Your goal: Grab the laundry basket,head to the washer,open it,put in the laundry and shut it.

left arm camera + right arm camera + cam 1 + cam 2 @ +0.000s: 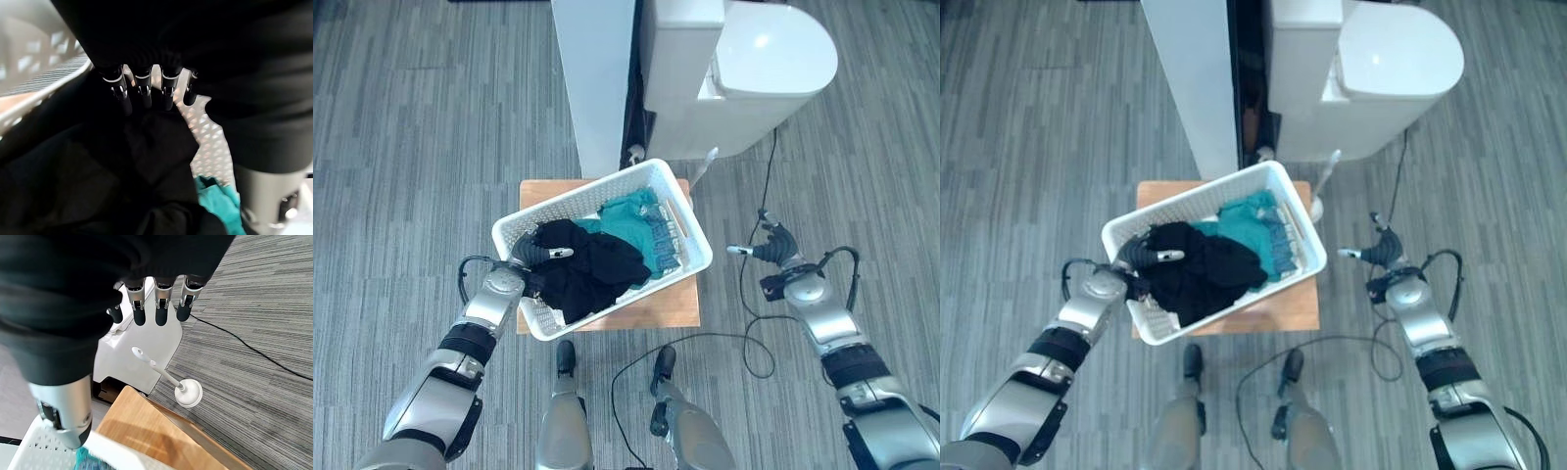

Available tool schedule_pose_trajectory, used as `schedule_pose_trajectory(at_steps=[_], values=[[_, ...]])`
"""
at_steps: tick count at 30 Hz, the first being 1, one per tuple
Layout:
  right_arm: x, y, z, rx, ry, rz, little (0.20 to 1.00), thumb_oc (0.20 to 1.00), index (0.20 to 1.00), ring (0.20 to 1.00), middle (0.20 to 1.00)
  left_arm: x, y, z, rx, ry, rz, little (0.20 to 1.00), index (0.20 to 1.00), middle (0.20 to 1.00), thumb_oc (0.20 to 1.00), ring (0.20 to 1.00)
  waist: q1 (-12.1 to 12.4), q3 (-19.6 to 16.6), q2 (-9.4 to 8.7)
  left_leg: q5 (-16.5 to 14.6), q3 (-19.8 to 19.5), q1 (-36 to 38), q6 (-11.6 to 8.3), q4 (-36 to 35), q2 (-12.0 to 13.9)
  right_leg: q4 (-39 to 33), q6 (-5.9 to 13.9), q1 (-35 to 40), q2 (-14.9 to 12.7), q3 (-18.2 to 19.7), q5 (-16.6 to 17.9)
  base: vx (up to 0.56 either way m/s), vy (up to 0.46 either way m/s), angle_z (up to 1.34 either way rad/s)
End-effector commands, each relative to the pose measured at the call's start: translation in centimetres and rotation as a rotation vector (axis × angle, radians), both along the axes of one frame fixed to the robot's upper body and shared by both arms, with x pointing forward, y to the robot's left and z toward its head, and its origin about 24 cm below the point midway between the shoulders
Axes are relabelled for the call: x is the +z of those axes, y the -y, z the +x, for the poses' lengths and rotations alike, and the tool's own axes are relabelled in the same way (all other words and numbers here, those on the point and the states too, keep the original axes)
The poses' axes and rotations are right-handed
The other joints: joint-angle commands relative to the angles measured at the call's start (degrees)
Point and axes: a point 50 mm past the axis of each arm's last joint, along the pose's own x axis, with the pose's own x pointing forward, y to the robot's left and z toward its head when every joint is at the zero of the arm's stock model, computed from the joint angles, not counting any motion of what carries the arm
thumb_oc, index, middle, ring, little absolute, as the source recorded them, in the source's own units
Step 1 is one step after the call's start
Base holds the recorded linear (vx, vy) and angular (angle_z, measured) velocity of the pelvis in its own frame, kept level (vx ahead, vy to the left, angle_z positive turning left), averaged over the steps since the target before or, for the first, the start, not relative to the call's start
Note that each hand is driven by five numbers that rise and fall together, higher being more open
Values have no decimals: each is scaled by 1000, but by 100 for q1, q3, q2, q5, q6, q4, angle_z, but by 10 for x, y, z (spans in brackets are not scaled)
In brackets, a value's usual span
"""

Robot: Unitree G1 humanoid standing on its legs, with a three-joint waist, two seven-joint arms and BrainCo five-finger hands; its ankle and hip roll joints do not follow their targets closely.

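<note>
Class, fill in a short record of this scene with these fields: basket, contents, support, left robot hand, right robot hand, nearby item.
basket: white laundry basket, set askew on the stool
contents: black clothes and teal clothes
support: small wooden stool
left robot hand: at the basket's left end, fingers over the rim by the black clothes
right robot hand: open, in the air right of the basket, holding nothing
nearby item: white toilet brush on the floor

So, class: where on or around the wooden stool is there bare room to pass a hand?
The basket covers most of the stool; only patches at its corners are bare. The floor between the basket and the right hand is open. The basket's left end is crowded by the left hand and clothes.
</note>
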Motion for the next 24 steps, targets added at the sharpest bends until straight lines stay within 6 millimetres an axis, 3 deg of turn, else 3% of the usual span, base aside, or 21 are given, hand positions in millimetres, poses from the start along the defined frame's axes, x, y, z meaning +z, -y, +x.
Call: schedule_pose_trajectory(at_steps=[1, 2, 3, 4, 7, 13, 17, 18, 19, 22, 23, 24], values=[[18, 10, -1, -42, 118, 29, 1000, 1000, 1000, 1000, 1000, 33, -3, -1, 10, 207, 97, 1000, 1000, 1000, 1000, 1000, 216, -184, 5, 82, -43, -7, -62, -38, 314, 546, 421, -293, -681, 51, -137, 4, -8, 5], [17, 9, -2, -41, 117, 29, 1000, 1000, 1000, 1000, 1000, 32, -4, -2, 12, 204, 98, 1000, 1000, 1000, 1000, 1000, 201, -199, 0, 86, -51, -20, -60, -35, 309, 542, 422, -296, -685, 44, -132, 24, -22, 6], [12, 15, -6, -62, 108, 37, 1000, 1000, 1000, 1000, 1000, 55, -6, -9, -7, 317, 120, 1000, 1000, 1000, 1000, 1000, 276, -184, 21, 76, -81, -41, -61, -37, 295, 531, 422, -278, -705, 2, -135, 17, -14, 6], [11, 15, -6, -60, 107, 37, 1000, 1000, 1000, 1000, 1000, 54, -6, -10, -7, 315, 121, 1000, 1000, 1000, 1000, 1000, 268, -193, 18, 76, -86, -44, -61, -35, 293, 528, 422, -276, -706, -3, -134, 49, -25, 6], [-5, 25, -15, -100, 61, 72, 1000, 1000, 1000, 1000, 1000, 87, -14, -30, -31, 478, 131, 1000, 1000, 1000, 1000, 1000, 390, -210, 63, 20, -125, -65, -70, 7, 262, 530, 420, -221, -737, -76, -148, 21, -18, 11], [-18, 32, -23, -121, 24, 104, 1000, 1000, 1000, 1000, 1000, 115, -25, -47, -17, 601, 156, 1000, 1000, 1000, 1000, 1000, 461, -278, 73, -31, -165, -125, -82, 81, 228, 531, 413, -193, -773, -127, -151, 14, -15, 6], [-19, 34, -26, -131, 29, 116, 1000, 1000, 1000, 1000, 1000, 105, -30, -51, 0, 554, 153, 1000, 1000, 1000, 1000, 1000, 473, -288, 74, -56, -187, -154, -76, 121, 216, 546, 410, -201, -780, -133, -160, 7, -7, 8], [-19, 32, -26, -130, 32, 127, 1000, 1000, 1000, 1000, 1000, 86, -28, -54, -9, 486, 88, 1000, 1000, 1000, 1000, 1000, 483, -292, 71, -71, -175, -164, -72, 147, 213, 546, 404, -196, -785, -142, -162, 9, -1, 5], [-19, 32, -27, -131, 31, 126, 1000, 1000, 1000, 1000, 1000, 86, -28, -54, -9, 484, 86, 1000, 1000, 1000, 1000, 1000, 482, -300, 74, -74, -175, -165, -71, 151, 213, 547, 404, -196, -786, -142, -162, 16, -4, 3], [-19, 28, -26, -127, 43, 142, 1000, 1000, 1000, 1000, 1000, 55, -22, -57, -38, 360, 16, 1000, 1000, 1000, 1000, 1000, 481, -309, 76, -73, -175, -176, -60, 171, 212, 563, 397, -202, -786, -135, -163, 0, 0, 0], [-19, 28, -27, -127, 42, 142, 1000, 1000, 1000, 1000, 1000, 55, -22, -57, -38, 359, 16, 1000, 1000, 1000, 1000, 1000, 482, -313, 75, -73, -174, -178, -60, 170, 212, 563, 397, -204, -786, -134, -163, 0, 0, 0], [-18, 24, -26, -112, 49, 151, 1000, 1000, 1000, 1000, 1000, 35, -23, -59, -31, 275, 31, 1000, 1000, 1000, 1000, 1000, 478, -312, 75, -81, -160, -150, -57, 166, 224, 572, 394, -196, -777, -121, -172, 0, 0, 0]])
